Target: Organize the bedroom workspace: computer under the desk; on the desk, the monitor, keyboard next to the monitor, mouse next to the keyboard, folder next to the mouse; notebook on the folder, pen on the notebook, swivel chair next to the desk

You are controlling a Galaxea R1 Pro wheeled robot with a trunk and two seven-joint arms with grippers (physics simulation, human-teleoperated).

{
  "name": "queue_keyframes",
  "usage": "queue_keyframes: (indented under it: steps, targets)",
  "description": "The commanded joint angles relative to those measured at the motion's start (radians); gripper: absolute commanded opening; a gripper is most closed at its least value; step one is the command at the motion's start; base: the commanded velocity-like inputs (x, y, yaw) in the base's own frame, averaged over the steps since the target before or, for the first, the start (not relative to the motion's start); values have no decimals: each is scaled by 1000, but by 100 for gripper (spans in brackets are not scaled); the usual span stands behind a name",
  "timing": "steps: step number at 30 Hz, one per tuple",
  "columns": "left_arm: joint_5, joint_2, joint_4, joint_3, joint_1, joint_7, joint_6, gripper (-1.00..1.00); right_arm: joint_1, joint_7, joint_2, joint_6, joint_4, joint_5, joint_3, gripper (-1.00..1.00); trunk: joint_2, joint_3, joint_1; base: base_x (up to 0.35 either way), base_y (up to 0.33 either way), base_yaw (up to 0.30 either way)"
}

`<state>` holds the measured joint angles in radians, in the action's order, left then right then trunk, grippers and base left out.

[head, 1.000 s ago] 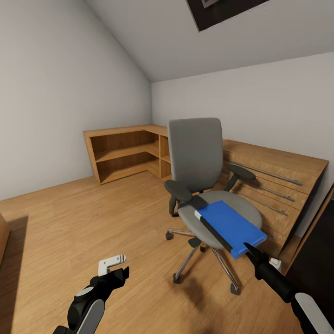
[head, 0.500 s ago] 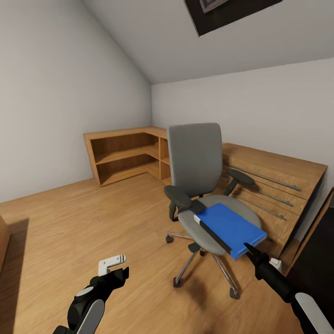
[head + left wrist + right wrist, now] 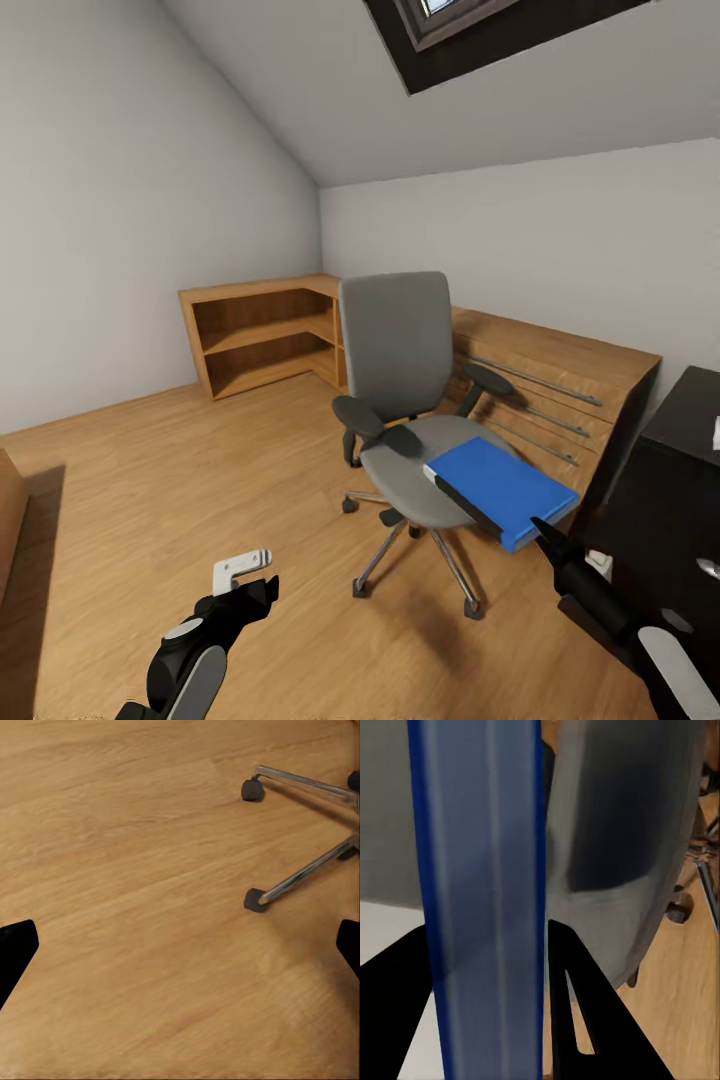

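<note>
Room: attic bedroom, grey sloped ceiling (image 3: 300,90) with a dark-framed skylight (image 3: 480,30), plain grey walls.
Floor: light wood boards (image 3: 150,480); the left wrist view (image 3: 135,870) shows bare boards under that arm, with two chrome spokes and black castors of the chair base at one edge.
Shelving: low wooden corner unit (image 3: 265,335) against the walls, running on behind the chair as a drawer front with long metal handles.
Desk: glossy black surface (image 3: 680,440) at the right edge of the head view, near the chair.
Swivel chair: grey seat and back, black armrests, chrome base (image 3: 400,400); stands on the floor between the shelving and the desk.
Folder: bright blue, flat (image 3: 505,485); held above the chair seat by the right gripper, its near corner overhanging the seat edge. The right wrist view shows its edge close up (image 3: 484,892), standing between the two dark fingers.
Right gripper: at the folder's near corner (image 3: 545,530); in the right wrist view the fingers (image 3: 577,1005) sit on either side of the folder's edge, clamped on it.
Left gripper: low over the floor (image 3: 245,578), well apart from the chair; fingertips (image 3: 16,945) spread wide, nothing between them.
</note>
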<state>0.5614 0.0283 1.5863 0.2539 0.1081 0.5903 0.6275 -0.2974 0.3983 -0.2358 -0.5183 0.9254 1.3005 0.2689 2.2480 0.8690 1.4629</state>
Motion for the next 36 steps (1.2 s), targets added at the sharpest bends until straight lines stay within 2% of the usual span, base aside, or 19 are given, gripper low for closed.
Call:
queue_keyframes:
  steps: [1, 3, 6, 7, 8, 11, 14, 16, 20, 24, 31, 36]
  targets:
    - [9, 1, 1, 2, 1, 11, 1, 100, 0, 0, 0, 8, 11, 5, 2, -100, -7, -2, -5, -263, -208, 0]
    - [9, 2, 1, 2, 1, 11, 1, 100, 0, 0, 2, 28, 39, -9, 0, -100, -21, -9, -12, -261, -206, 0]
    - [9, 2, 1, 2, 1, 11, 1, 100, 2, -1, 12, 40, 108, -74, 1, -100, -42, -18, -24, -149, -118, 0]
    - [9, 2, 1, 2, 1, 11, 1, 100, 3, -2, 19, 41, 133, -89, 1, -100, -49, -21, -28, -54, -43, 0]
    - [9, 2, 1, 2, 1, 12, 1, 100, 6, -6, 38, 46, 201, -114, 1, -100, -56, -24, -31, -18, -14, 0]
    - [9, 1, 1, 2, 1, 12, 1, 100, 19, -10, 59, 62, 281, -148, 1, -100, -77, -34, -43, -8, -6, 0]
    - [9, 2, 1, 2, 1, 12, 1, 100, 52, -13, 84, 89, 373, -205, 1, -100, -98, -43, -54, -2, -2, 0]
    - [9, 2, 1, 2, 1, 12, 1, 100, 81, -15, 101, 108, 438, -226, 1, -100, -112, -49, -62, 0, 0, 0]
    - [9, 2, 1, 2, 1, 12, 1, 100, 121, -18, 119, 126, 519, -237, 2, -100, -140, -62, -77, 0, 0, 0]
    - [8, 2, 1, 2, 1, 13, 1, 100, 134, -28, 131, 129, 544, -240, 4, -100, -168, -74, -93, 0, 0, 0]
    - [8, 2, 1, 2, 1, 13, 1, 100, 138, -77, 132, 115, 550, -237, 6, -100, -217, -96, -120, -111, 0, 0]
    - [9, 2, 1, 2, 1, 13, 1, 100, 138, -79, 128, 105, 550, -236, 7, -100, -252, -112, -139, -315, 0, 0]
